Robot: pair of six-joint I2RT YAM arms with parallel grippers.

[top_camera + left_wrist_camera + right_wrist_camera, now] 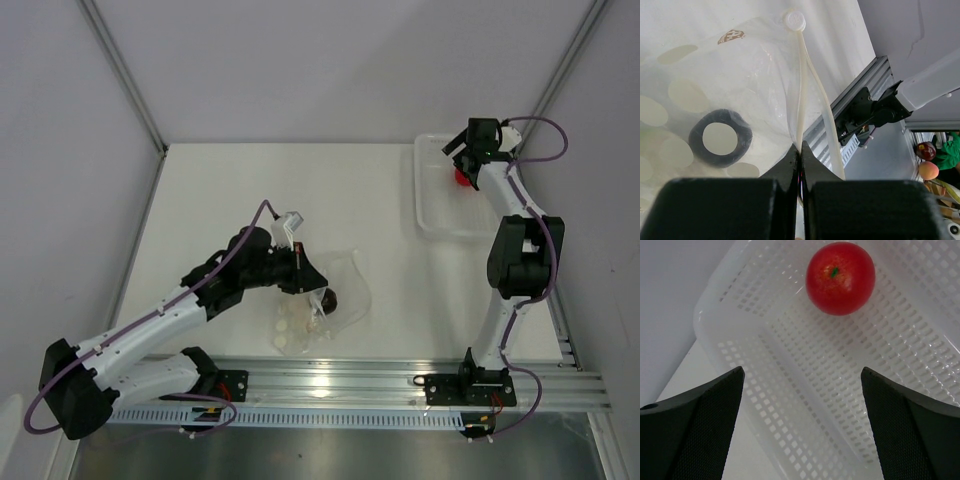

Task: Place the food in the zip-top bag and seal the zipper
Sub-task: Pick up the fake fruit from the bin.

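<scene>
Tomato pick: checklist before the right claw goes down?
1. Right claw open: ok, jaws spread wide above the basket.
2. Tomato lined up: ok, it sits ahead of the tips and between the two fingers' lines, slightly off centre.
3. Tomato free to grasp: ok, nothing else lies beside it in the wrist view.
4. Left claw holding the bag: ok, shut on the bag's edge.
5. Bag mouth open enough for a drop: cannot tell.
6. Radish located: cannot tell, not clearly seen in any view.
</scene>
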